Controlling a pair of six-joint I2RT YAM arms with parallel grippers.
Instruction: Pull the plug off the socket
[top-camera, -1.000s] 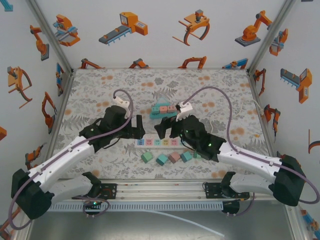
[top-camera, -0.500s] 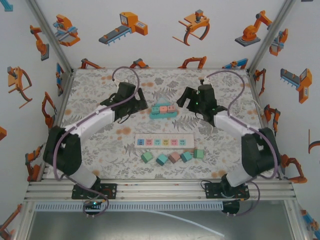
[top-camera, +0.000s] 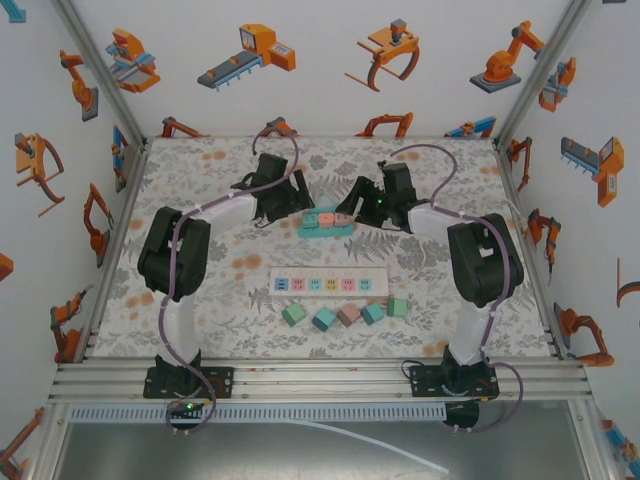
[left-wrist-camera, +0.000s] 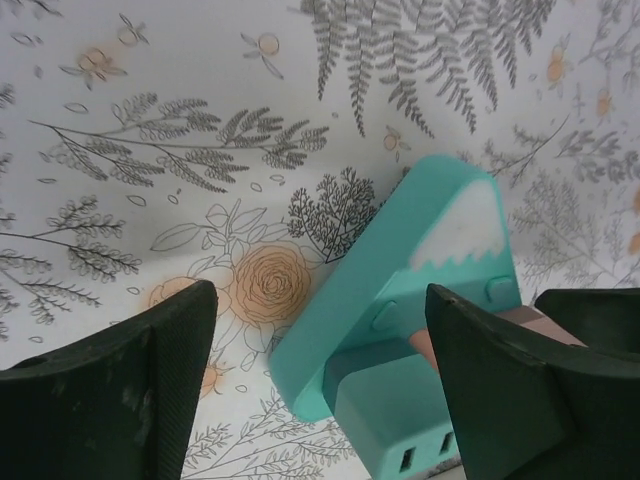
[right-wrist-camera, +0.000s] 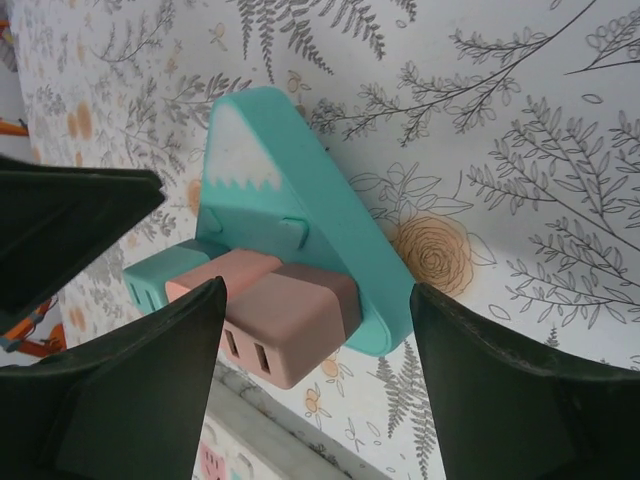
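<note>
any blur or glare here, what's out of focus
Top external: even soft light, no glare, everything sharp. Left wrist: teal socket crisp, left fingers at the bottom edge slightly soft. Right wrist: pink plug sharp, right fingers near-black, little detail.

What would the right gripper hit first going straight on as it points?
Probably the pink plug in the teal socket block, just ahead of the right gripper; depth is unclear.
</note>
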